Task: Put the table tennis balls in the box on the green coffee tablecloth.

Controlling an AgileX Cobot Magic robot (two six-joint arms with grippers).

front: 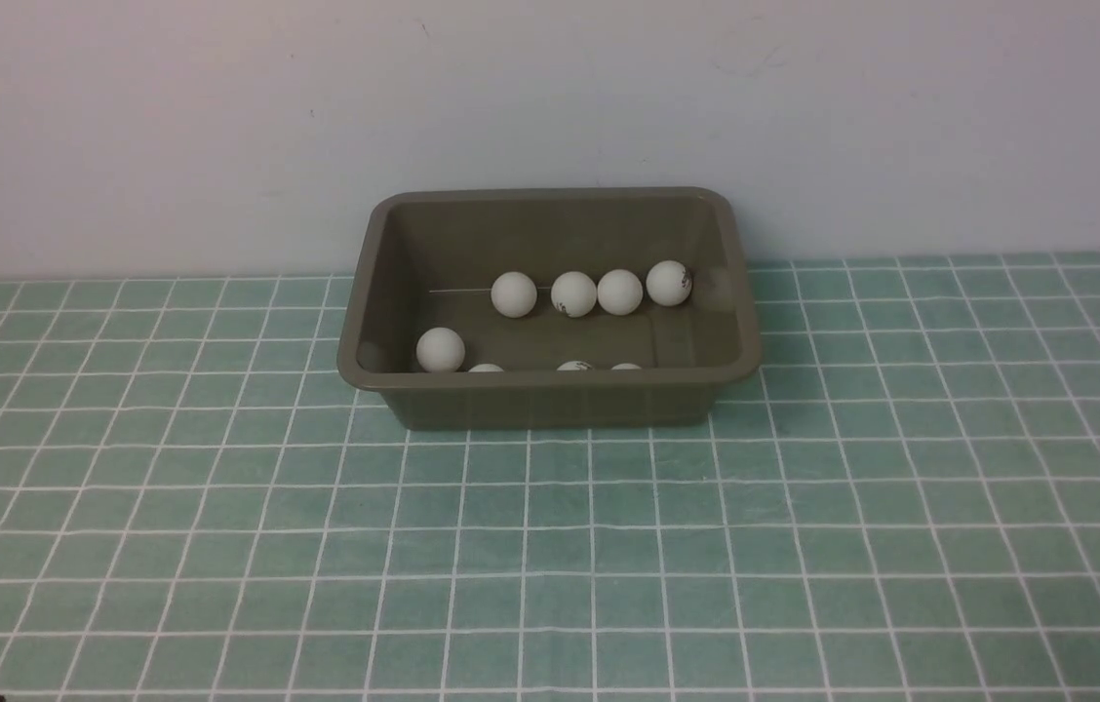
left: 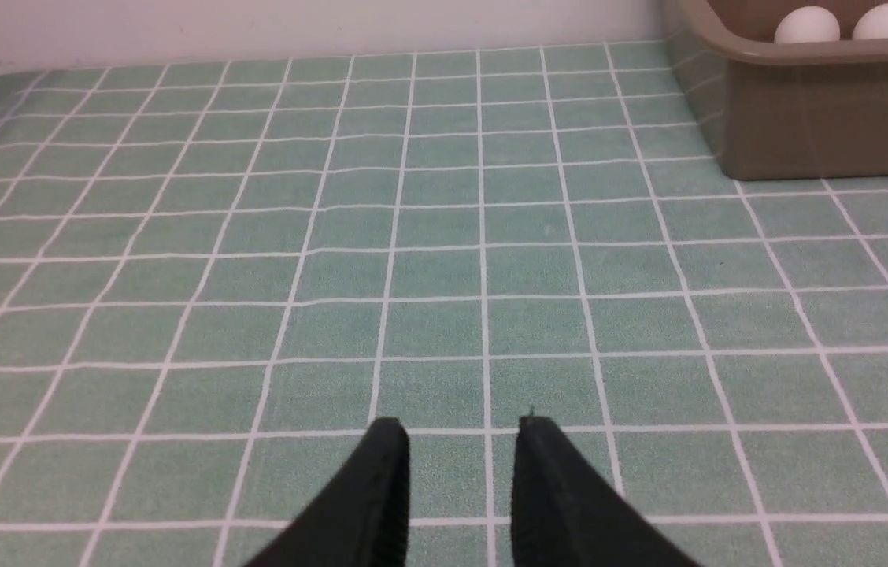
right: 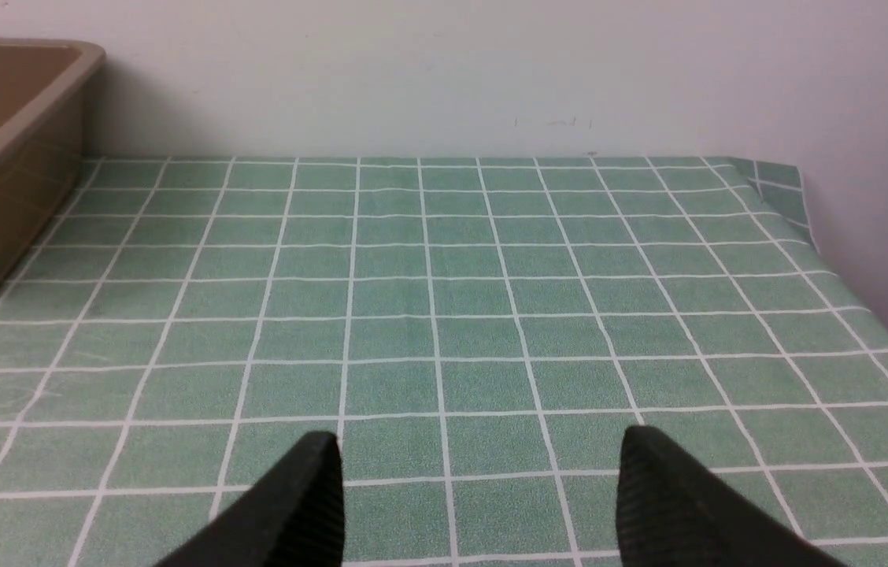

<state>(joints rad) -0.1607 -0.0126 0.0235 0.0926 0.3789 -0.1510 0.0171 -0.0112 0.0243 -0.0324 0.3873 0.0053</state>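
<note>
The olive-brown box (front: 550,378) stands on the green coffee tablecloth (front: 550,546), close to the back wall. Several white table tennis balls (front: 514,294) lie inside it: a row along the far side, one near the left corner (front: 440,349), and the tops of others peeping over the front rim. No arm shows in the front view. In the left wrist view my left gripper (left: 463,429) hovers over bare cloth with a narrow empty gap between its fingers; the box (left: 822,126) stands far off. My right gripper (right: 479,445) stands wide open and empty over the cloth, away from the box (right: 3,197).
A pale wall (front: 550,97) rises right behind the box. In the right wrist view the cloth's edge (right: 782,197) curls up at the far corner against a side wall.
</note>
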